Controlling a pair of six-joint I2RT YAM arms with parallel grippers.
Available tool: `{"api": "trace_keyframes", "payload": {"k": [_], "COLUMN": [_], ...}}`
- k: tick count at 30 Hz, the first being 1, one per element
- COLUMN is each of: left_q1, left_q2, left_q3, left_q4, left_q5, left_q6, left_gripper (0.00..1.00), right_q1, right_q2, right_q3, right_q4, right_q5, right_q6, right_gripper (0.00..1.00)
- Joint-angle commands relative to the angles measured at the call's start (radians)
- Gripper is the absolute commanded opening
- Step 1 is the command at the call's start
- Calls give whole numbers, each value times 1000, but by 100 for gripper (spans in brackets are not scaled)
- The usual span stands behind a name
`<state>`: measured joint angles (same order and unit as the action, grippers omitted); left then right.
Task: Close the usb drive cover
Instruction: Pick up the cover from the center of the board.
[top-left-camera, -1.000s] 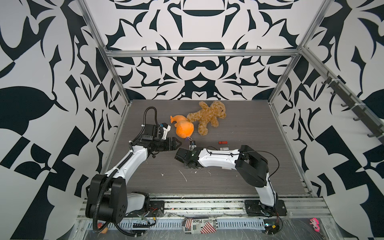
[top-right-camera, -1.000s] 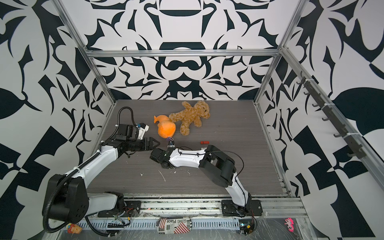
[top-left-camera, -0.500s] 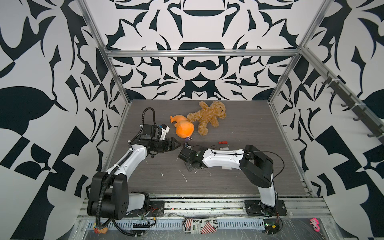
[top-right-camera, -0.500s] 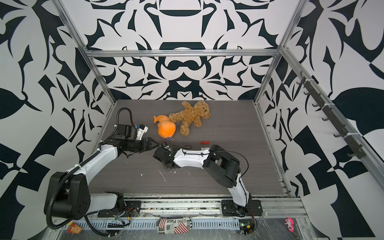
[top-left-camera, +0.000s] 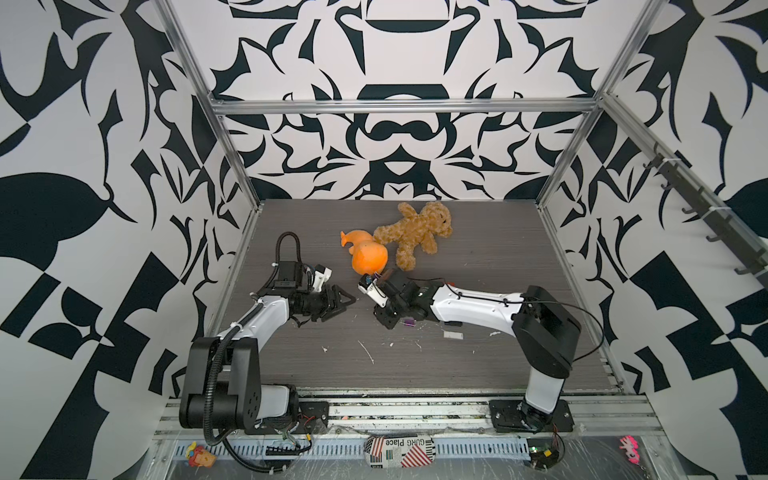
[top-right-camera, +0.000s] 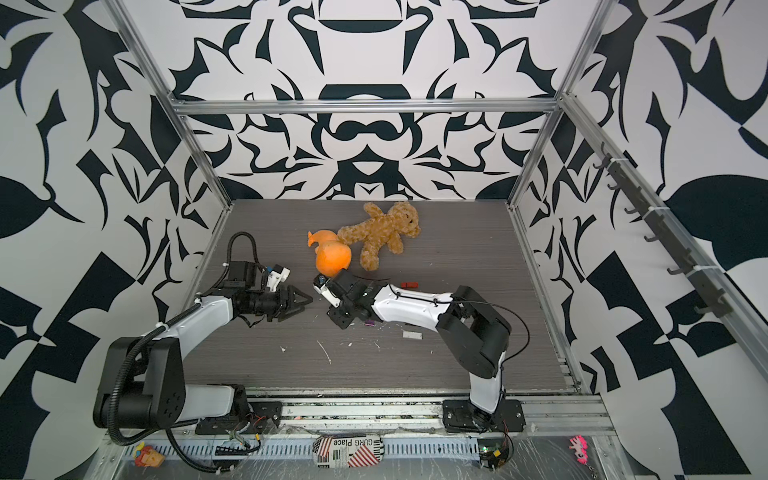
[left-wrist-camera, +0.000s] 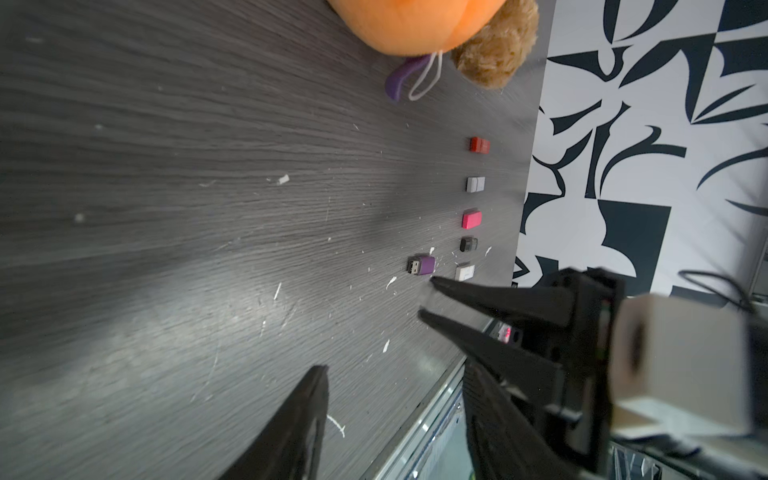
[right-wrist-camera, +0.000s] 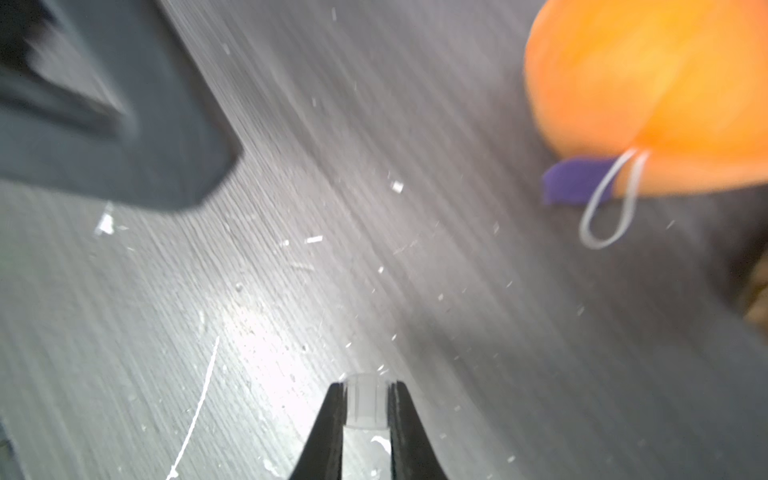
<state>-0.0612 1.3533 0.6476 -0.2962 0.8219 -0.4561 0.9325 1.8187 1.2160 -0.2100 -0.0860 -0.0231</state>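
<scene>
The clear usb drive cover (right-wrist-camera: 367, 401) is pinched between the tips of my right gripper (right-wrist-camera: 367, 409), held low over the grey table (top-left-camera: 478, 266). A purple usb drive (left-wrist-camera: 421, 266) with its metal plug bare lies on the table beside the right gripper's fingertips (left-wrist-camera: 434, 284); in both top views it shows under the right arm (top-left-camera: 408, 322) (top-right-camera: 369, 323). My left gripper (left-wrist-camera: 395, 419) (top-left-camera: 347, 300) faces the right gripper (top-left-camera: 380, 318) (top-right-camera: 337, 319) across a small gap, jaws apart with nothing between them.
An orange plush (top-left-camera: 368, 257) and a brown teddy bear (top-left-camera: 415, 239) lie just behind the grippers. Several small drives lie in a row: red (left-wrist-camera: 479, 145), grey (left-wrist-camera: 475, 184), pink (left-wrist-camera: 471, 219), black (left-wrist-camera: 468, 244), white (left-wrist-camera: 464, 272). White scraps dot the table.
My left gripper's jaws have narrowed. The right gripper, still holding the cover, has risen slightly.
</scene>
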Motion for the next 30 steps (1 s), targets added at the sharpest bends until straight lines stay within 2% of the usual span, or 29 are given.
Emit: {"api": "trace_keyframes", "payload": {"k": [1,7,11,15,23,30], "left_q1": [-4,-93,-99,-129,-165,-176], "left_q2": [20,70,106,152,176,134], "left_q3": [-29,-38,-54,-44,-55,-79], "left_q4": [113,262,364,380,409,396], "left_q5": [61,64,80,87,98,95], "left_q6": [-82,-154,-206,-205,-223,-234], "left_gripper": [53,50,48,43,38,35], "right_q1": [-42,-85,-92,-96,-95,-96], "right_q2": [-35,-9,10,0,-11,-26], "right_q3": [-6,26,47,19,-14,-50], "right_q4": [78,61,36,56,90,137], "right_q5": [-176,-307,-350,-384,-376,-355], "right_q6": [-174,-307,-349,-383,-398,-398], "right_gripper": [14,15,15,16,16,16]}}
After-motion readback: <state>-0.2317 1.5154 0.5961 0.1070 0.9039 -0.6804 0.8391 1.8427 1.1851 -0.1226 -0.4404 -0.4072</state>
